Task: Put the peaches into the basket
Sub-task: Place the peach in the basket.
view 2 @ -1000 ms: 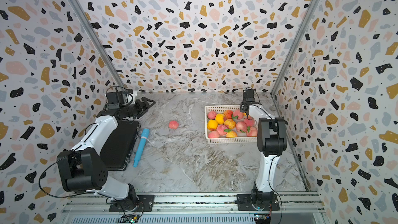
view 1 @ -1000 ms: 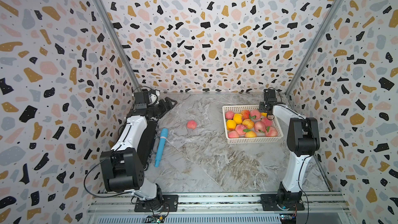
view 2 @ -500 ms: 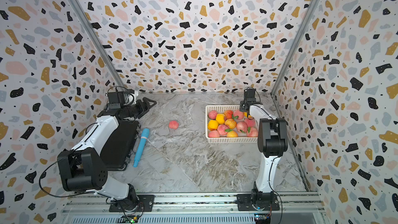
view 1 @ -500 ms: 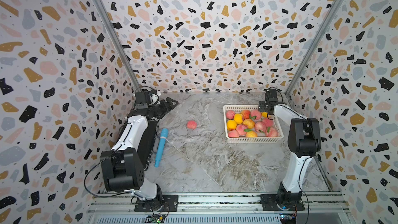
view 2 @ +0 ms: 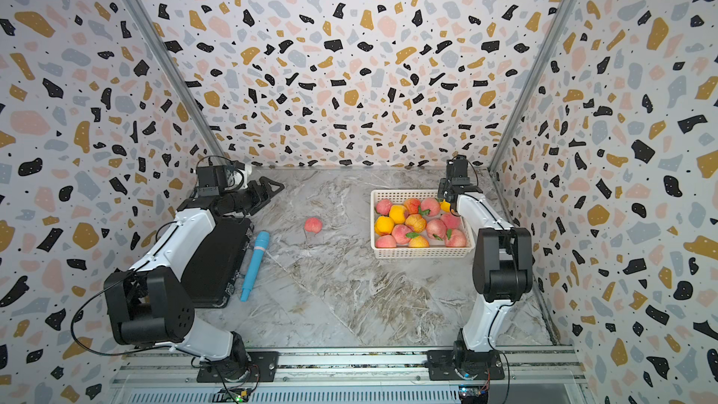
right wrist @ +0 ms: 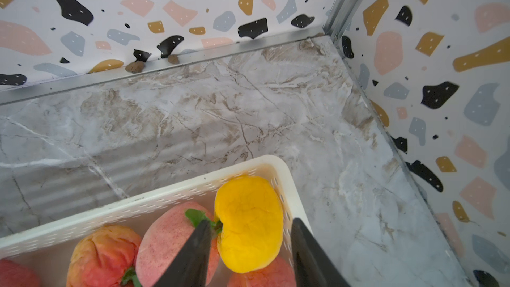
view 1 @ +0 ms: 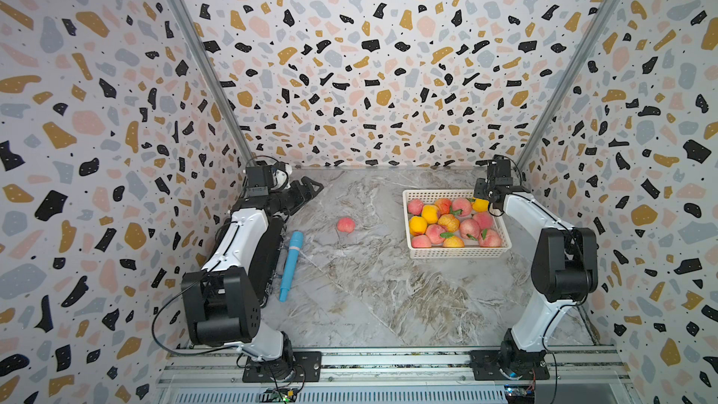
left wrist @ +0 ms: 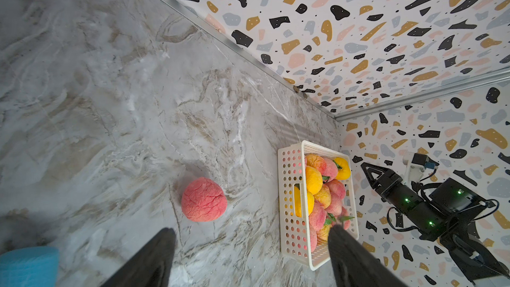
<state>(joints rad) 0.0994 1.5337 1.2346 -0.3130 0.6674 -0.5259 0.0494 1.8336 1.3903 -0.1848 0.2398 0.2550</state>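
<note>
Since a second ago the right gripper point(right wrist: 251, 222) has drifted slightly sideways over the far corner of the basket point(view 1: 454, 252). Its jaws stand half-open astride the yellow peach point(view 1: 480, 205) resting there. Best to lift straight up so no finger drags the fruit out, then let the wide-open, empty left gripper point(left wrist: 249, 230) take the lone pink peach point(view 1: 345, 224) on the tabletop point(view 1: 369, 297).

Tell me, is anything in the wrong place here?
Yes. One pink peach sits alone on the marble table, apart from the basket that holds the other peaches. Nothing looks spilled or broken.

Both top views look down from high above the near edge; both wrist cameras, low and close, share the basket point(left wrist: 289, 167).
</note>
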